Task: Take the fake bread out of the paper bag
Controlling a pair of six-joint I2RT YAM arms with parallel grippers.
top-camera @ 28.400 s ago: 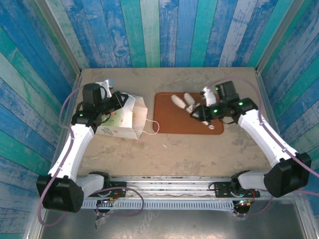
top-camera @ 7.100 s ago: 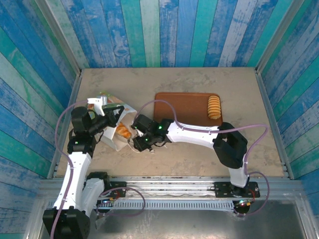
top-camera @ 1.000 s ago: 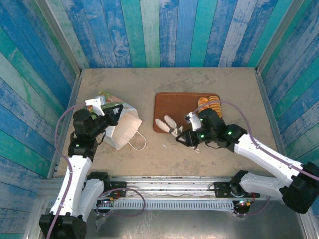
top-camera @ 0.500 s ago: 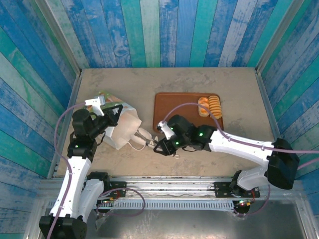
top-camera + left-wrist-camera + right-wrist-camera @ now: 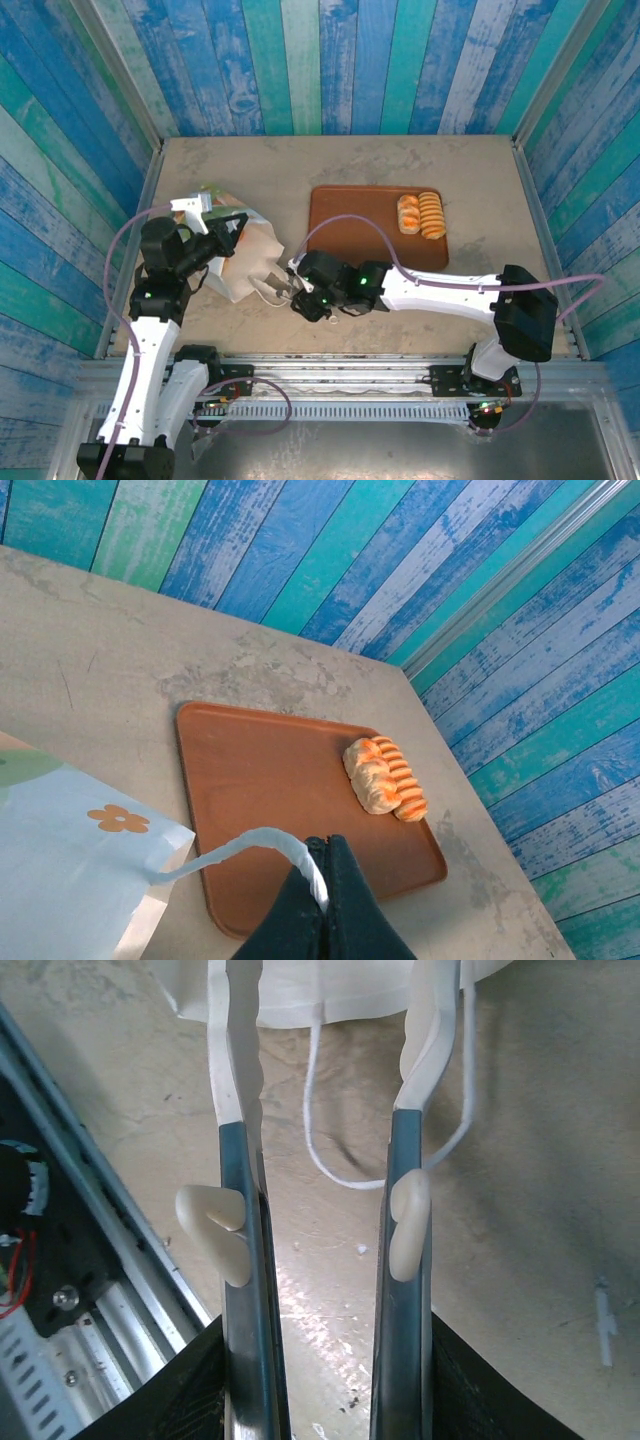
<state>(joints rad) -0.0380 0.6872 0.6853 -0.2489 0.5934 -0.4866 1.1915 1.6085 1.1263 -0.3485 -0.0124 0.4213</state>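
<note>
The white paper bag [image 5: 250, 256] lies on the table left of the tray, its mouth toward the right arm. My left gripper [image 5: 238, 222] is shut on one white loop handle [image 5: 240, 842], holding it up; its closed tips [image 5: 322, 872] show in the left wrist view. My right gripper [image 5: 273, 283] stands open at the bag's mouth. In the right wrist view its white fingertips [image 5: 236, 1050] reach the bag's paper edge [image 5: 300, 1012], a loop handle between them. Two fake bread pieces, a loaf [image 5: 408, 213] and a ridged roll [image 5: 432, 215], sit on the tray. The bag's inside is hidden.
The brown tray [image 5: 350, 215] lies at centre right, bare on its left half. The bag's second loop handle [image 5: 350, 1186] lies slack on the table between my right fingers. The metal rail [image 5: 40, 1290] runs along the near edge. Blue plank walls enclose the table.
My right arm has swung left from the tray's front edge to the bag's mouth, still open. The left gripper has kept its hold on the handle.
</note>
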